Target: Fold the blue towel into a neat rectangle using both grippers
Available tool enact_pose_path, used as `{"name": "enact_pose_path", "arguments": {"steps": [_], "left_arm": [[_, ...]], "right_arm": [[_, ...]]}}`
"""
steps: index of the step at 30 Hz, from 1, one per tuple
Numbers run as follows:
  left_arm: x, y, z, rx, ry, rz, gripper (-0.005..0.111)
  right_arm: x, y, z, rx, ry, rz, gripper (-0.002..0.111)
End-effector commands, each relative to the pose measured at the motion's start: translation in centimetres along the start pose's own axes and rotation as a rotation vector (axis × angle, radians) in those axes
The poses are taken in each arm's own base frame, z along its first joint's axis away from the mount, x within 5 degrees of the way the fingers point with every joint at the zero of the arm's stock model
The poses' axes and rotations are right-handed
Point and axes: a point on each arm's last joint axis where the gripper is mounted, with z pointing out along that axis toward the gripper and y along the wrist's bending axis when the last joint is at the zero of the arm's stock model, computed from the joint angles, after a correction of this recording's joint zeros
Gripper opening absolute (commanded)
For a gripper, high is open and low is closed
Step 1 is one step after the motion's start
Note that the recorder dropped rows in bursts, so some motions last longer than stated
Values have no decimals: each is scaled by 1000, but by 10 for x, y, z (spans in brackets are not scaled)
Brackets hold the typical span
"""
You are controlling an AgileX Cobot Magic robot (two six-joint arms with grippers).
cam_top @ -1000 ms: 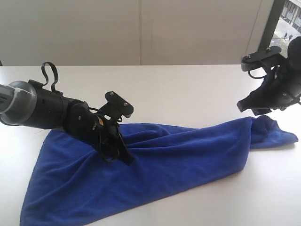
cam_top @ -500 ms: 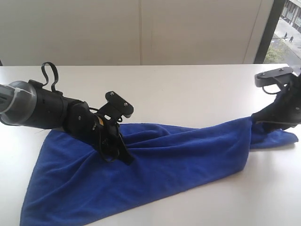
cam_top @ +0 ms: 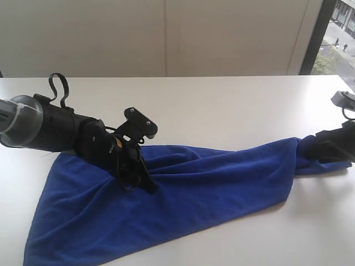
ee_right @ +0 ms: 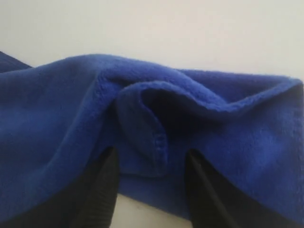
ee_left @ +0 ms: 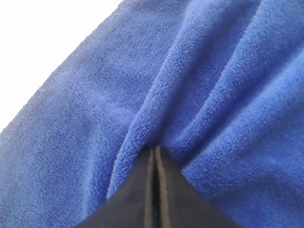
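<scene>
Your royal-blue microfibre towel [cam_top: 211, 177] lies rumpled on the white matte desk [cam_top: 222, 105]. It is a fuzzy, hemmed sheet drawn into a long wedge, its axis running from the broad near-left corner to a narrow bunched tip at the right. The black left end effector [cam_top: 150, 188] is clenched on a pleat left of centre, and soft ridges fan out from its tips. The black right end effector [cam_top: 324, 148] sits at the right tip with its fingers [ee_right: 102, 190] spread; a hemmed roll of cloth lies loose between them. That arm is nearer the tip, and I judge it must close there first.
</scene>
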Motion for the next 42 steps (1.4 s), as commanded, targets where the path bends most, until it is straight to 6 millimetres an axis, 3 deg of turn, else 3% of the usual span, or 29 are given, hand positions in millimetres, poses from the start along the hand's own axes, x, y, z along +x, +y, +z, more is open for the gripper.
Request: {"name": "enact_pose_path", "arguments": {"steps": [1, 9, 17, 20, 23, 32, 38, 42], "left_arm": [[32, -4, 14, 64, 203, 8, 0], [32, -4, 14, 62, 200, 8, 0], [31, -4, 14, 63, 199, 4, 0], [31, -4, 14, 63, 199, 4, 0], [31, -4, 14, 63, 199, 4, 0], [28, -2, 15, 49, 163, 59, 0], [27, -2, 15, 44, 153, 61, 0], [27, -2, 15, 44, 153, 61, 0]], "right_arm": [[-2, -2, 3, -8, -39, -17, 42], [-4, -3, 4, -8, -63, -19, 40], [3, -3, 17, -96, -32, 2, 26], [2, -2, 16, -99, -34, -2, 14], [-3, 3, 6, -90, -54, 6, 0], [-18, 34, -48, -68, 23, 74, 0], [-4, 43, -79, 95, 188, 168, 0], [3, 54, -94, 114, 261, 196, 0]]}}
